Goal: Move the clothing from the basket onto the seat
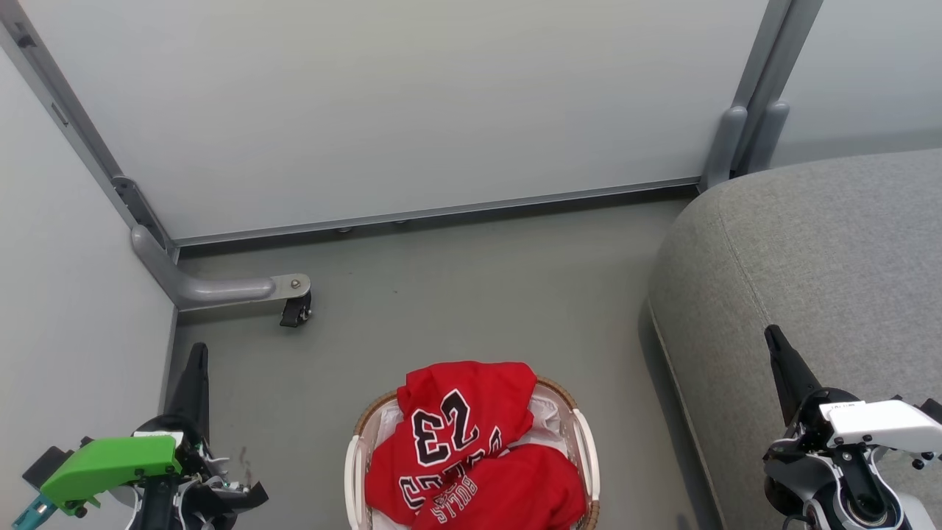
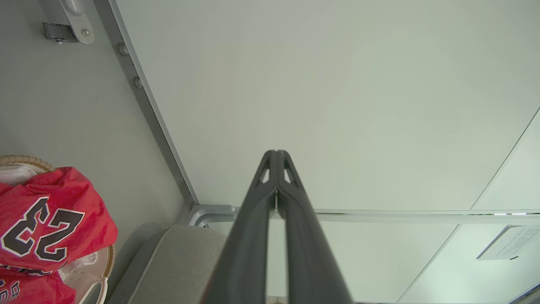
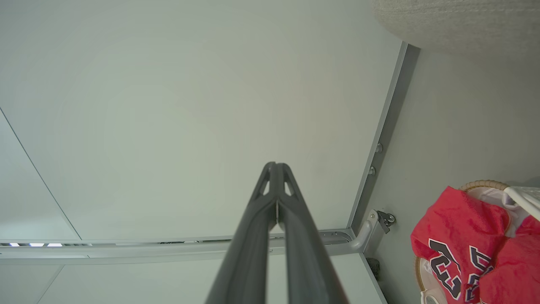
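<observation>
Grey floor (image 1: 471, 309), pale partitions (image 1: 405, 110): pickup not yet begun.
Bright red sports clothing (image 1: 456, 442) lies in the oval white brown-rimmed basket (image 1: 352, 471) at 6 o'clock; grey woven seat (image 1: 809, 258) at 3. The left hand (image 1: 197, 353) and right hand (image 1: 773, 338) are pressed together, empty; next, one likely spreads and descends.

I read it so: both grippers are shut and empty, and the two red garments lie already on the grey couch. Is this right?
Not quite. The head view shows the red garments in the basket, not on the couch. The left gripper and right gripper are indeed shut and empty.
</observation>
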Robot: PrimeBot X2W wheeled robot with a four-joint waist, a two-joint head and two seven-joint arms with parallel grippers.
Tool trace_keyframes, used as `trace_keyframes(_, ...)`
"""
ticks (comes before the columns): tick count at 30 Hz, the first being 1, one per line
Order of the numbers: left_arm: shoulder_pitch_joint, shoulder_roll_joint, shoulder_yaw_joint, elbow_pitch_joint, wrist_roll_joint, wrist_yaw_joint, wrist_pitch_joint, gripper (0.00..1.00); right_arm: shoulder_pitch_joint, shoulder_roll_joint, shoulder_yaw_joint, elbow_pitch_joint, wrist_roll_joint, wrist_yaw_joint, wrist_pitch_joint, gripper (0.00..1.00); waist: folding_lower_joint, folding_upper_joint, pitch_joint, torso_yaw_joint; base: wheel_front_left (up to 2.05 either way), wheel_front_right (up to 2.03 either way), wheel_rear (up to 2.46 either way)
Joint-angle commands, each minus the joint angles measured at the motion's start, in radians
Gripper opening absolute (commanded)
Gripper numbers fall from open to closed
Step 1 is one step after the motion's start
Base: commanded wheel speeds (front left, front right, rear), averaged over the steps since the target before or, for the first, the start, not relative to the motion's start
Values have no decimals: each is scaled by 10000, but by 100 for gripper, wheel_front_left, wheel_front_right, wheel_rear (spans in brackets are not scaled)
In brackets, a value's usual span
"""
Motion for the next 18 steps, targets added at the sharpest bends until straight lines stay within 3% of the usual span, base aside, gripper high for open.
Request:
trace_keyframes(1,-104,56,19,-11,-28,-41,36,0,108,-62,-13,-28,36,0,3,0,0,0,0,0,0,0,0)
trace_keyframes(18,-104,56,19,-11,-28,-41,36,0,108,-62,-13,-28,36,0,3,0,0,0,0,0,0,0,0)
